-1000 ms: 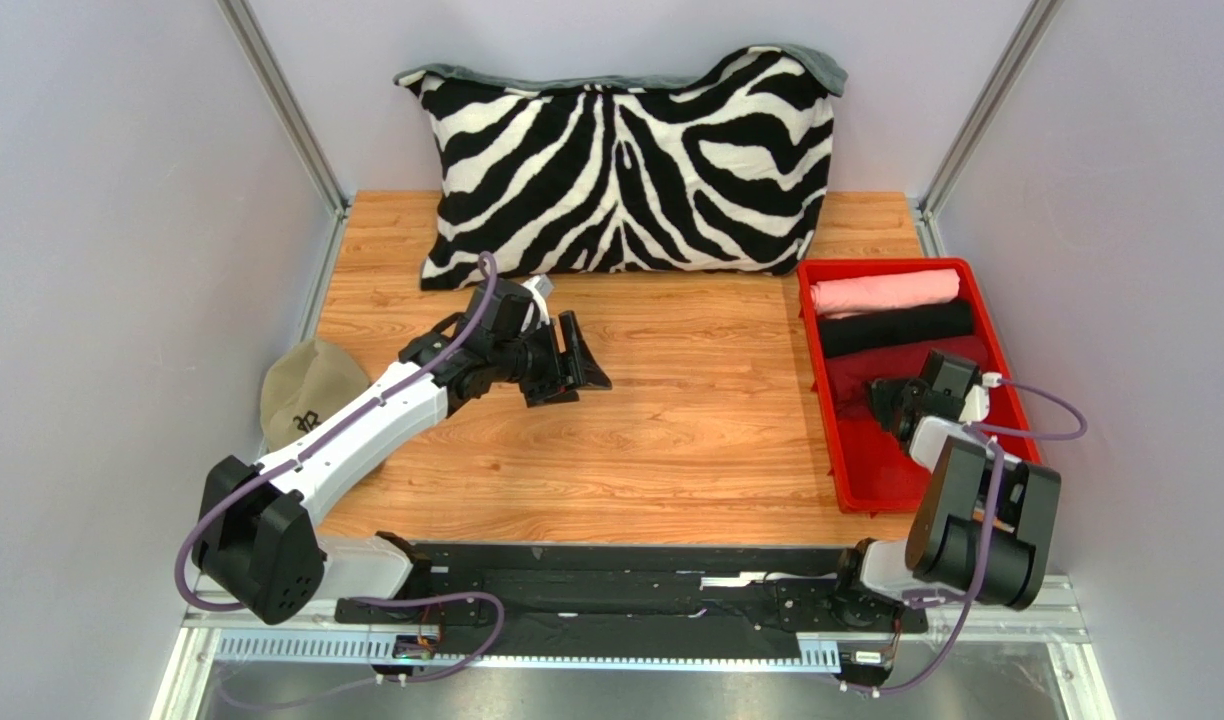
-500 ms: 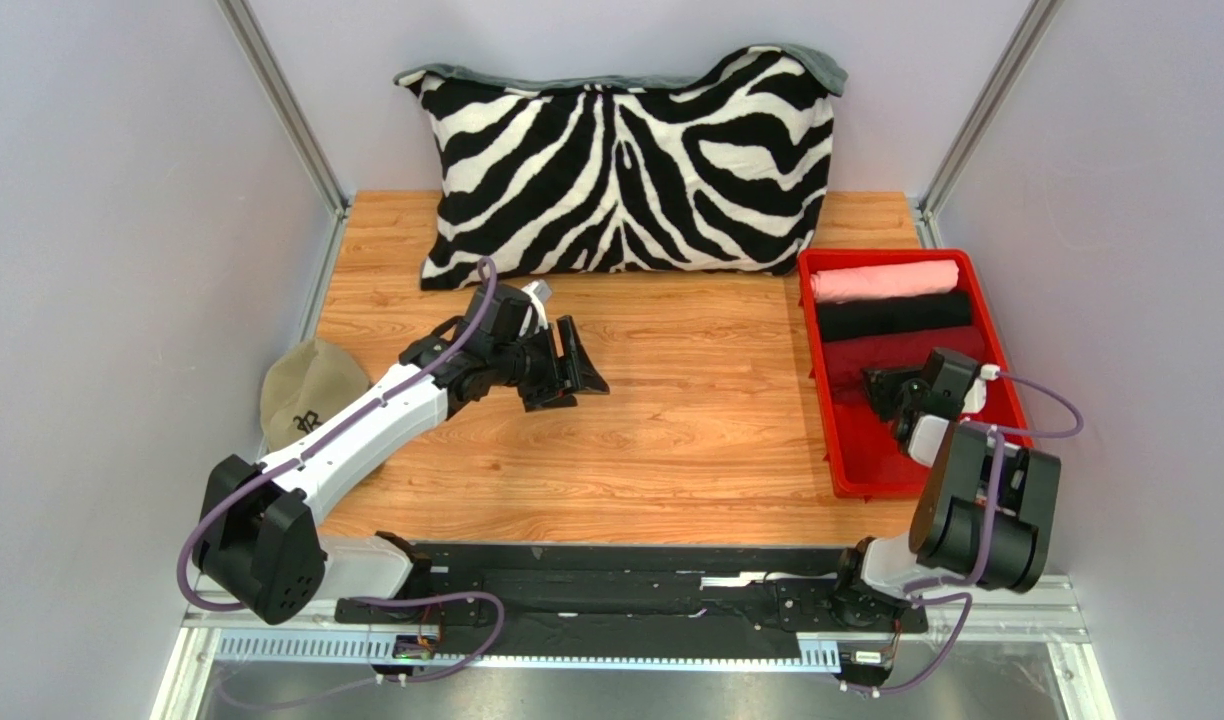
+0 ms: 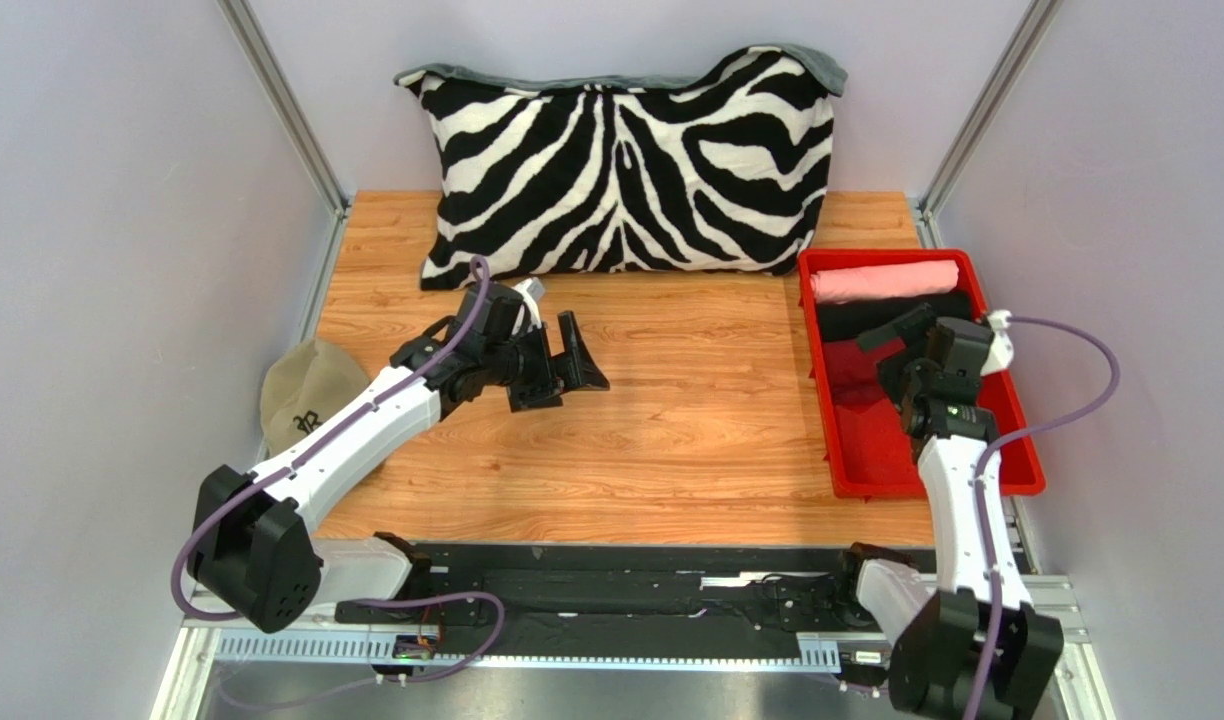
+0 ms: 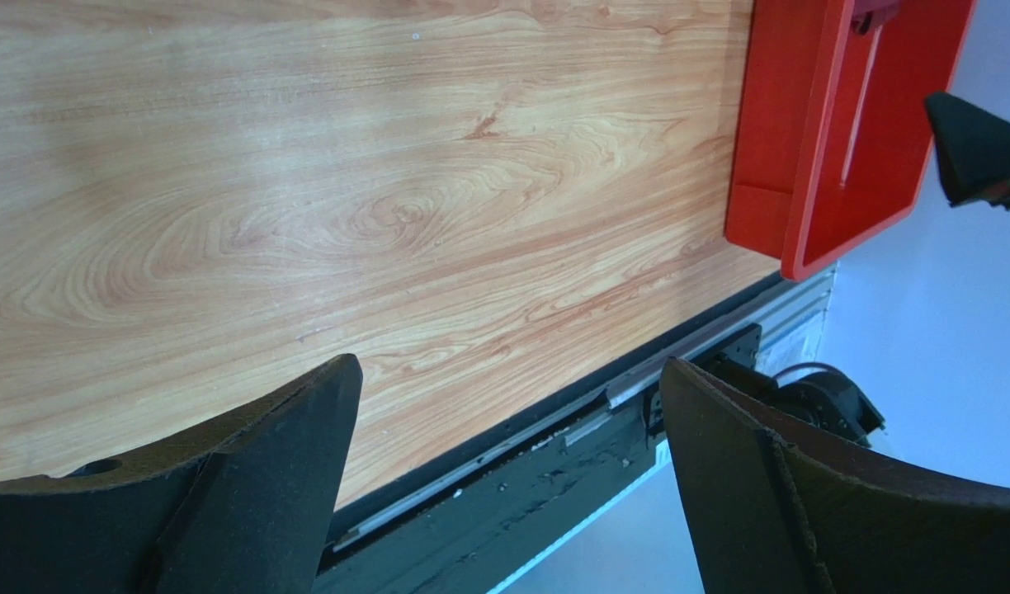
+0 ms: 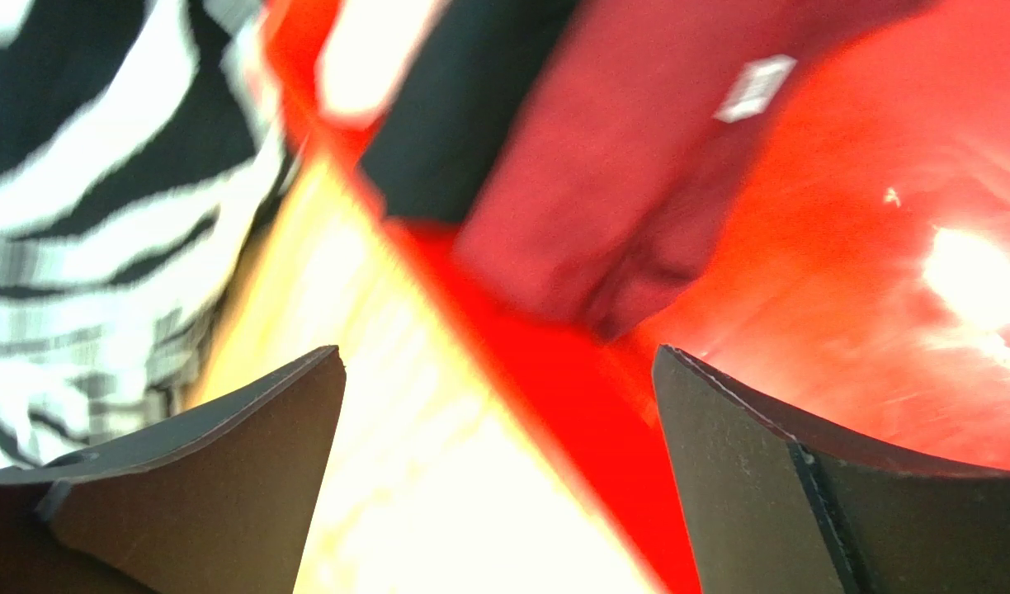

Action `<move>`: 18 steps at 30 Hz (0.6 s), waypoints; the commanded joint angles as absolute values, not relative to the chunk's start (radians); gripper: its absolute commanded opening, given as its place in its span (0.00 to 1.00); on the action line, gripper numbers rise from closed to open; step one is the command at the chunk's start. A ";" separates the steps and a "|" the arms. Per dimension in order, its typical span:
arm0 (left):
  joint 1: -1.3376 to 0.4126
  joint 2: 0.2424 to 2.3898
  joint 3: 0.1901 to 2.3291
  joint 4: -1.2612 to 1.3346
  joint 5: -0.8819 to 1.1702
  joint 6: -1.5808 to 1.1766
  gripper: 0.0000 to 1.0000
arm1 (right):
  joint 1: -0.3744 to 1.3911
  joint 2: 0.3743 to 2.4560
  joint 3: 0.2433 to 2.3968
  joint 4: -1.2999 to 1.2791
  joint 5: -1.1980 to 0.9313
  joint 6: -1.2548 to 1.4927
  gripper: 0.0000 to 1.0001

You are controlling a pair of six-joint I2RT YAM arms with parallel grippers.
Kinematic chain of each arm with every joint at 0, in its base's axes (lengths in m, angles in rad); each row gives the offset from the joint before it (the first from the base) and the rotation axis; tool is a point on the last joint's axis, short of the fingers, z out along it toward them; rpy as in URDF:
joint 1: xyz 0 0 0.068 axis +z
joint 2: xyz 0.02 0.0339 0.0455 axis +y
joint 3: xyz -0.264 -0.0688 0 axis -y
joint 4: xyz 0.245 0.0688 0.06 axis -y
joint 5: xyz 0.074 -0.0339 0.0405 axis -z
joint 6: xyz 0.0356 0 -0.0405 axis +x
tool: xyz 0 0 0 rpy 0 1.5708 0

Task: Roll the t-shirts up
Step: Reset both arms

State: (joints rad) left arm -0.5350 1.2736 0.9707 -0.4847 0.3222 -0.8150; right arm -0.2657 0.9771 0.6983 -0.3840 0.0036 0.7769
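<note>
Looking at the right hand [image 3: 896, 342] up over the red tray [image 3: 934, 483] at the right edge of the bench [image 3: 693, 435]: spread wide, pinching nothing. Down under it in the tray, spotting the maroon t-shirt [image 5: 597, 186], bunched a bit loosely right beside the black t-shirt [image 5: 460, 111], plus the pink t-shirt [image 3: 884, 281] rolled tight at the tray's far end. Guessing at the reason for lining all three up side by side: tray walls to stop the rolls springing loose. Can't judge the tidiness of the maroon one from that blurry wrist view.

Over mid-bench, toward the left, finding the left hand [image 3: 581, 360] spread wide too, empty, hanging above bare wood. Probably parked clear of the tray so as not to crowd the other arm. Ignoring the zebra pillow [image 3: 626, 158] along the far edge and the khaki cap [image 3: 306, 393] at the left edge.
</note>
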 commanded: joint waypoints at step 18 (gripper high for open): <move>-0.532 0.985 0.773 -0.591 0.002 -0.661 0.99 | 0.719 1.045 0.752 -0.425 0.276 0.701 1.00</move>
State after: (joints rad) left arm -0.5350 1.0172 0.7921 -0.5846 0.0631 -0.6956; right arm 0.7177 1.0527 0.7399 -0.4706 0.2310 0.7319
